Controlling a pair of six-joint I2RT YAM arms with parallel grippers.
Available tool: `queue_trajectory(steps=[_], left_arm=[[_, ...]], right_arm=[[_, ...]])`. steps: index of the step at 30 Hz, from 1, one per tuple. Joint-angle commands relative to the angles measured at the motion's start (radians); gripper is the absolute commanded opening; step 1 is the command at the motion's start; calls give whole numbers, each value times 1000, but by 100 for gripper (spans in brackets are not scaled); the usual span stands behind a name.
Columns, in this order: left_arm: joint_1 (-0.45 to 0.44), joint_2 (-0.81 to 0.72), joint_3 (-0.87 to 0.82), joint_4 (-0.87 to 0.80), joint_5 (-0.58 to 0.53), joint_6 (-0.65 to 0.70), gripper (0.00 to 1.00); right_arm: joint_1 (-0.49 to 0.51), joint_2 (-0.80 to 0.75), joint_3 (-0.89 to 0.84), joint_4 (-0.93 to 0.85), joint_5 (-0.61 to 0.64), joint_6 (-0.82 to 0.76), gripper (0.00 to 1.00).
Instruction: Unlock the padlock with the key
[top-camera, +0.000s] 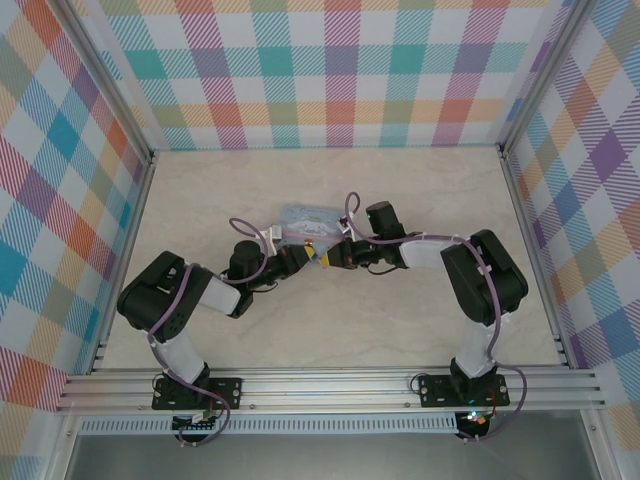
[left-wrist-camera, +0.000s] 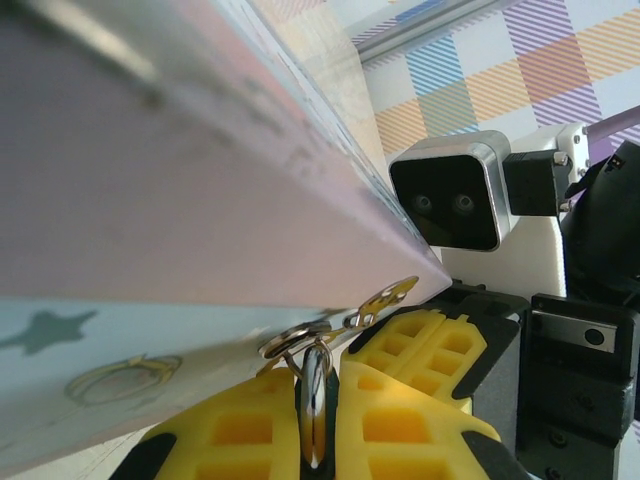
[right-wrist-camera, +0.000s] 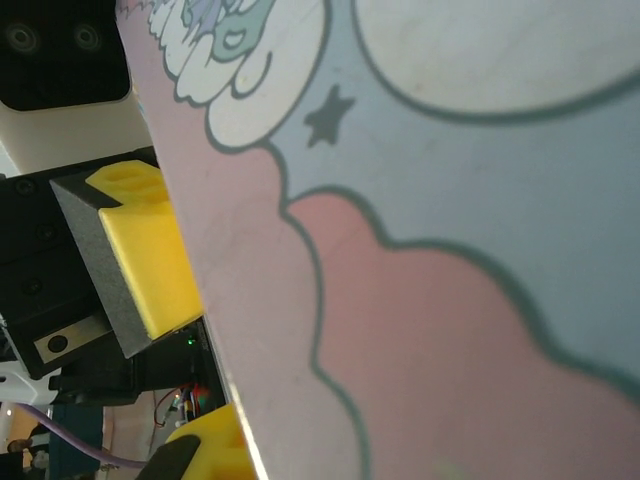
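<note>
Left wrist view: nearest the lens, the left gripper (left-wrist-camera: 318, 420) is seen clamped together on a thin silvery metal piece (left-wrist-camera: 315, 395), held edge-on between the yellow pads (left-wrist-camera: 240, 430). Whether that piece is the shackle of the padlock or the key cannot be told. Just above it, a small wire ring (left-wrist-camera: 295, 340) and a brass-coloured tab (left-wrist-camera: 388, 296) are seen at the lower edge of the tin box (left-wrist-camera: 180, 200), whose side wall slants steeply past the lens. Beyond, the other arm's wrist camera (left-wrist-camera: 450, 195) is faced across the tin's corner.

In the top external view, the left gripper and the right gripper (top-camera: 340, 255) are found nearly touching over the middle of the bench (top-camera: 400, 330), just in front of the tin box. The lock hardware is therefore judged to lie between them. In the right wrist view the tin's cartoon-printed face is met very close to the lens, and whether the right gripper is apart or together cannot be told.

The step in hand is judged to be the mating of key and padlock at the tin's clasp. A fine alignment with the keyway is called for next, then a gentle twist while the other part is held steady.
</note>
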Motion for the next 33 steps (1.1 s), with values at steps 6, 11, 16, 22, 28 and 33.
queue_trajectory(steps=[6,11,16,22,28,33], left_arm=[[-33,-3,-23,112,-5,-89,0],[-42,-35,-34,101,-105,-123,0],[-45,-50,-41,94,-168,-151,0],[-52,-46,-28,116,-191,-190,0],[-67,-34,-10,125,-193,-202,0],[-67,-25,-10,135,-193,-210,0]], right_arm=[[-13,4,-51,196,81,80,2],[-18,-27,-89,190,115,84,2],[-32,-52,-156,334,90,177,2],[-37,-97,-221,467,44,279,2],[-21,-69,-233,541,20,357,2],[-6,-53,-222,527,33,359,2]])
